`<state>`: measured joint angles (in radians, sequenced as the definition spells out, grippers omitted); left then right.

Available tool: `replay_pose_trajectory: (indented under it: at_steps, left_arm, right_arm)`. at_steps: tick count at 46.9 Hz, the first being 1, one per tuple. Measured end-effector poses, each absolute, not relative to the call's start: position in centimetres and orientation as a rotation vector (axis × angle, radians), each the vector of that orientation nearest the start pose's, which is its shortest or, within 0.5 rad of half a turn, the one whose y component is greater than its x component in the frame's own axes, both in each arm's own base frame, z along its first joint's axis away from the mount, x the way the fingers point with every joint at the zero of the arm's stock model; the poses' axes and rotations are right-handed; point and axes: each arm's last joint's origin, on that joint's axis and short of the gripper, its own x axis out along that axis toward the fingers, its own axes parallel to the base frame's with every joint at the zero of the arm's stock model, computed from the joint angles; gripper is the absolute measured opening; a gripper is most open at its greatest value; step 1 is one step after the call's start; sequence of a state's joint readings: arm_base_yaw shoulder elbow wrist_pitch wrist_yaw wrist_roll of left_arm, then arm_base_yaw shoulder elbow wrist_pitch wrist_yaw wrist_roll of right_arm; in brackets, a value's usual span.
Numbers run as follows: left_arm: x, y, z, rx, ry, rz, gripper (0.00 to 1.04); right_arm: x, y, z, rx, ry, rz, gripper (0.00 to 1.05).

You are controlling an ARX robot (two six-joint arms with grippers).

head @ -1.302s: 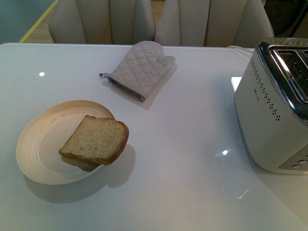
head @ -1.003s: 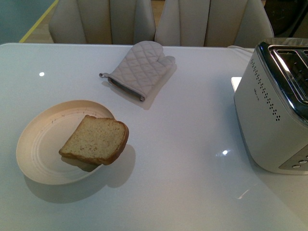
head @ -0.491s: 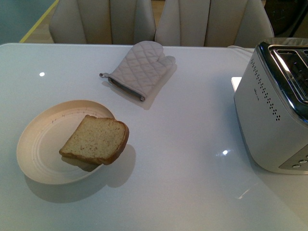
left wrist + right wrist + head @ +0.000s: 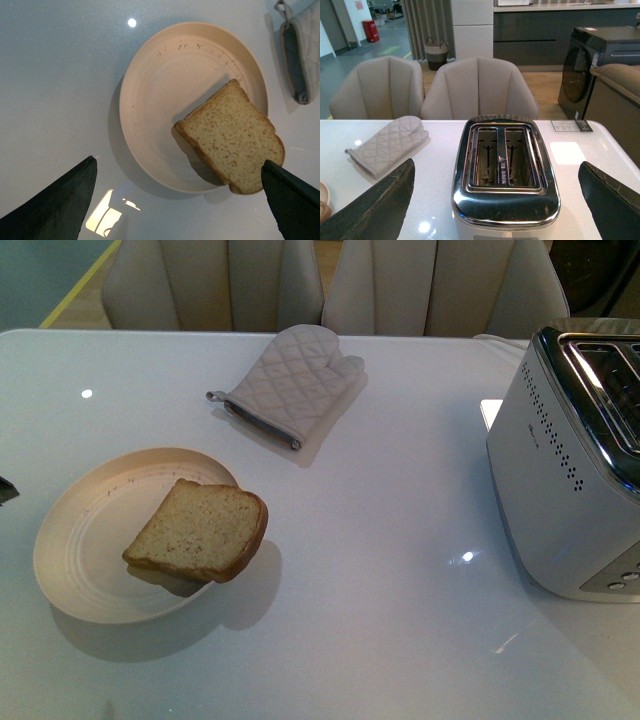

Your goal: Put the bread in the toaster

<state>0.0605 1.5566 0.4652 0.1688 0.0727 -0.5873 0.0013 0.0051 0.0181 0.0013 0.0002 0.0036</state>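
The bread [image 4: 200,530], a tan speckled slice with a brown crust, leans on the right rim of the cream plate [image 4: 75,560] and overhangs it. The silver toaster [image 4: 565,480] stands at the table's right edge. In the left wrist view my left gripper [image 4: 177,161] hovers open above the plate [image 4: 160,95] and the bread [image 4: 232,150], touching neither. My right gripper [image 4: 496,163] is held level and open, higher than and in front of the toaster [image 4: 505,202], whose two top slots [image 4: 502,157] are empty. Of the arms, the front view shows only a dark fingertip [image 4: 5,489] at its left edge.
A quilted beige oven mitt [image 4: 290,380] lies at the back middle of the white table [image 4: 380,570]. Two beige chairs [image 4: 480,90] stand behind the table. A white card [image 4: 567,152] lies beside the toaster on its right.
A dark fingertip of my left gripper has come into the front view at the left edge. Bread, plate, mitt and toaster have not moved.
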Motion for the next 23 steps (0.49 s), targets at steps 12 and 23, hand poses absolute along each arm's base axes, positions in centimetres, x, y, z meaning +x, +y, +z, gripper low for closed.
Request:
replay_pose_trajectory:
  at_steps: [12,23]
  left_arm:
    - [25.3,2.3,5.3,-0.607,0.992,0.312,0.97]
    - [27.0,2.1,2.0,-0.607,1.043,0.330,0.86]
  right_arm:
    - [9.7,0.0,16.9,0.004,-0.014,0.001,0.96]
    - [9.7,0.0,16.9,0.004,-0.014,0.001,0.96]
